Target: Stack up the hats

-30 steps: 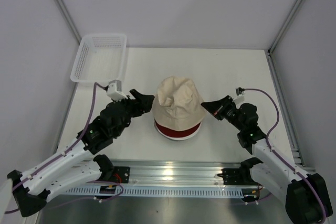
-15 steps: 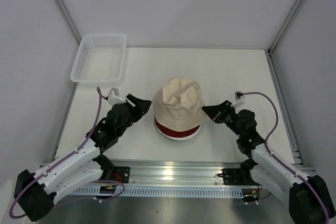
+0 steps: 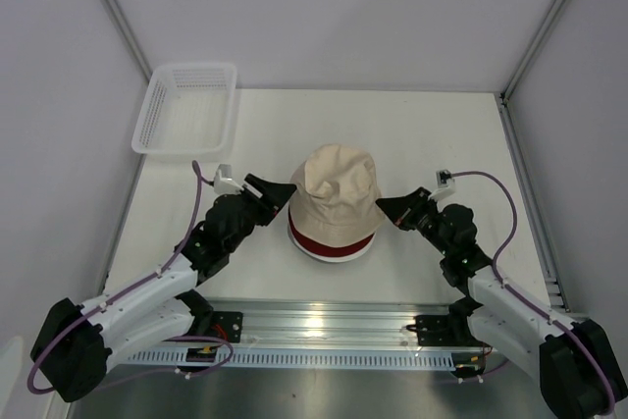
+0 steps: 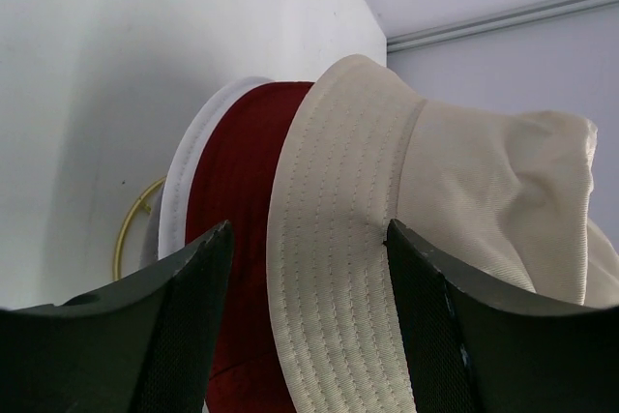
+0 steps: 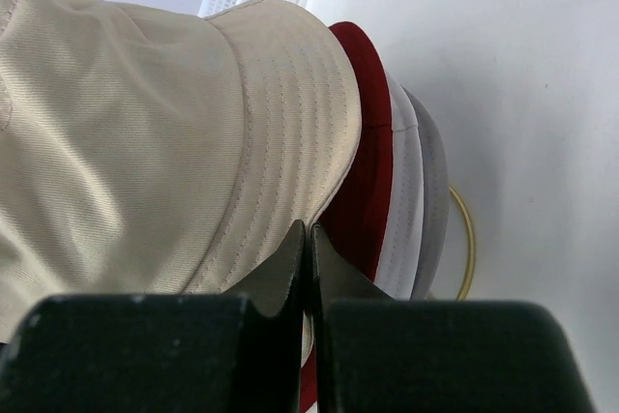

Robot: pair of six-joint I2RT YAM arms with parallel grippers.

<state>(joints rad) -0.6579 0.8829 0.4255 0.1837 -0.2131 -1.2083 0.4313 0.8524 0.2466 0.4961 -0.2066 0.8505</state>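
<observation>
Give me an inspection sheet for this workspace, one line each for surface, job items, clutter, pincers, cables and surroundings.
Surface: white tabletop, no stains seen from above.
Job's things: beige fabric bucket hat tops one pile, over dark red hat, white hat and grey hat.
Clutter: white mesh plastic basket at the far left corner; gold wire stand under the pile.
Pincers: left pincer open, fingers flanking the brims; right pincer shut, tips at the beige brim.
Cables: left purple cable and right purple cable, both clear of the hats.
Surroundings: pale enclosure walls, metal rail at the near edge.
</observation>
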